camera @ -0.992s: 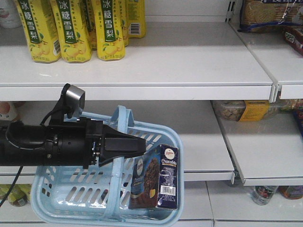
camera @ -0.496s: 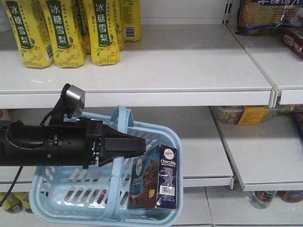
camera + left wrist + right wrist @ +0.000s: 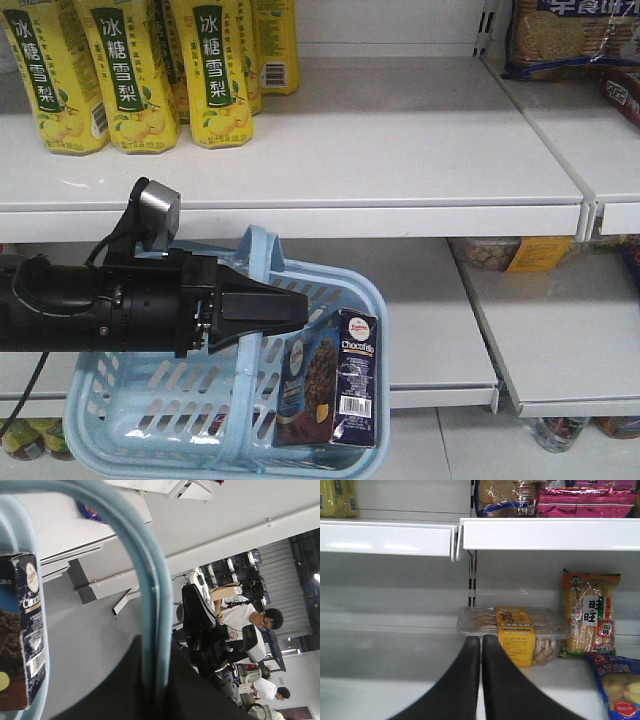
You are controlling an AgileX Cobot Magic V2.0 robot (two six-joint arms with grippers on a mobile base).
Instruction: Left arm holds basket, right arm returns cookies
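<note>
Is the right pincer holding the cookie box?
No, the cookie box stands inside the basket, while the right pincer is closed and empty.

The right gripper point(image 3: 481, 639) is pictured with its 2 black jaws pressed together, nothing held between them, before a white shelf point(image 3: 390, 652). A clear biscuit tray point(image 3: 480, 621) with a yellow label is seen beyond, flanked at right by an orange snack packet point(image 3: 589, 614) and a blue bag point(image 3: 616, 685).

Front and left-wrist views — shared basket point(image 3: 345, 275)
</note>
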